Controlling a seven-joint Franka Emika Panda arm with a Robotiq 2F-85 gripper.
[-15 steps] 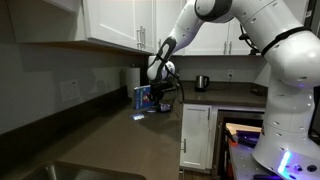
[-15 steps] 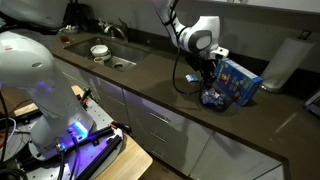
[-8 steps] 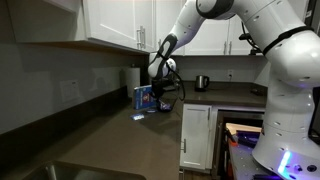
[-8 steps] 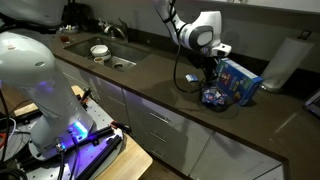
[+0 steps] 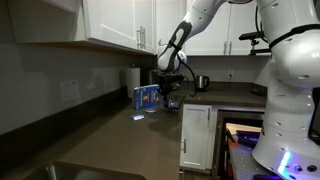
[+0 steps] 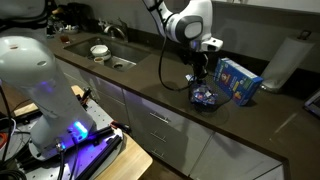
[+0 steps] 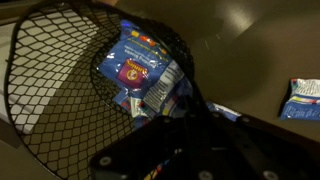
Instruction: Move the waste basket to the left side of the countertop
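Note:
The waste basket (image 7: 55,95) is a dark wire-mesh bowl with colourful packets (image 7: 138,72) inside. In both exterior views it sits just off the blue box, at the counter's front part (image 5: 172,101) (image 6: 206,97). My gripper (image 5: 170,86) (image 6: 203,76) reaches down from above and is shut on the basket's rim. In the wrist view the dark jaws (image 7: 190,125) cover the near rim. The dark countertop (image 5: 110,135) (image 6: 150,75) runs long towards the sink. I cannot tell whether the basket touches the counter.
A blue box (image 5: 146,97) (image 6: 236,80) (image 7: 303,98) stands beside the basket. A small steel kettle (image 5: 202,82) stands further along the counter. A paper towel roll (image 6: 285,62) is by the wall. A sink (image 6: 101,50) is at the counter's far end.
The arm has swung and the gripper has shifted away from the blue box, with the basket moving along with it towards the counter's front edge.

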